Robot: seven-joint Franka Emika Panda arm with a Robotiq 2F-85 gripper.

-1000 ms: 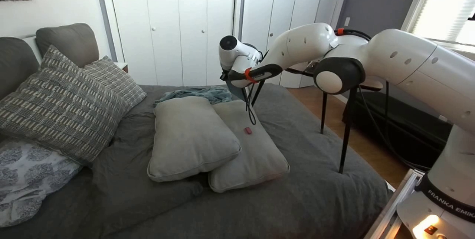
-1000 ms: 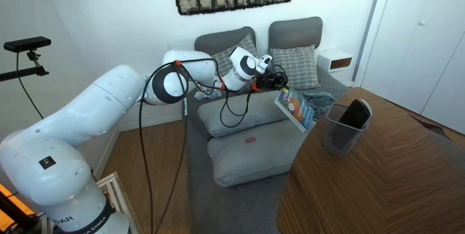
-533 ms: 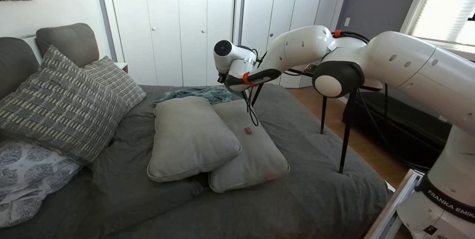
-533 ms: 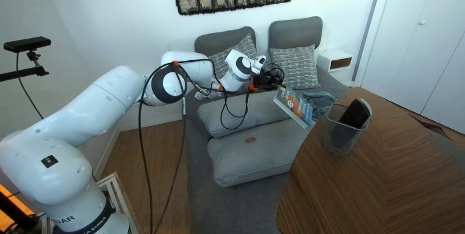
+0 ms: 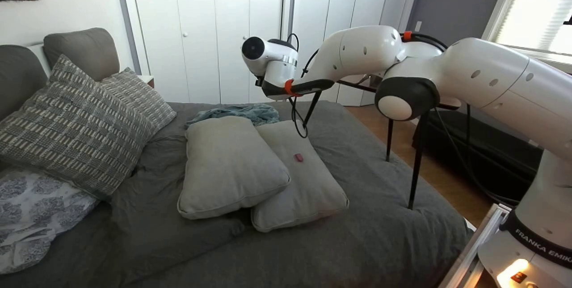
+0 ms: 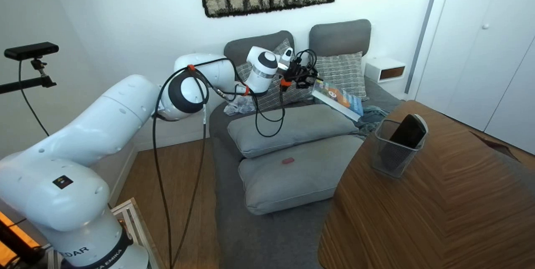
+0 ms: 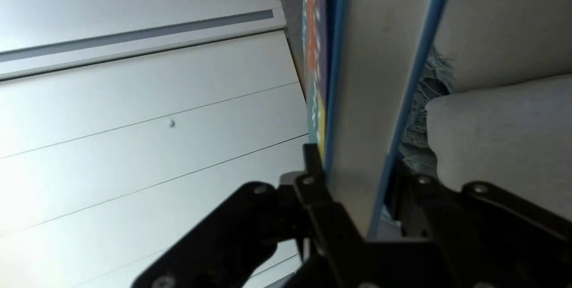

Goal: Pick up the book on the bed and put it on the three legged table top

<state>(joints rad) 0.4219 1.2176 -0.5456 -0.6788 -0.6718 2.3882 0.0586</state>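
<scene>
A thick book (image 6: 337, 99) with a blue, orange and white cover hangs tilted above the bed (image 6: 271, 235) in an exterior view. My gripper (image 7: 355, 169) is shut on one end of it, a finger at each cover, and the pale page edges (image 7: 380, 78) face the wrist camera. In an exterior view the arm's wrist (image 5: 277, 71) hides both the gripper and the book. The brown wooden top of the three legged table (image 6: 439, 210) lies to the right of the book and nearer the camera. Its slim dark legs (image 5: 416, 171) show beside the arm.
On the table top stands a mesh basket (image 6: 395, 152) holding a dark object (image 6: 409, 130). Two light grey pillows (image 6: 292, 129) lie below the book, with a small red item (image 6: 288, 161) on the nearer one. Loose cables (image 6: 267, 129) dangle from the arm.
The arm's wrist has risen and shifted toward the headboard, with the book still held. The book has come up off the pillows' level and turned flatter. The grip looks unchanged.
</scene>
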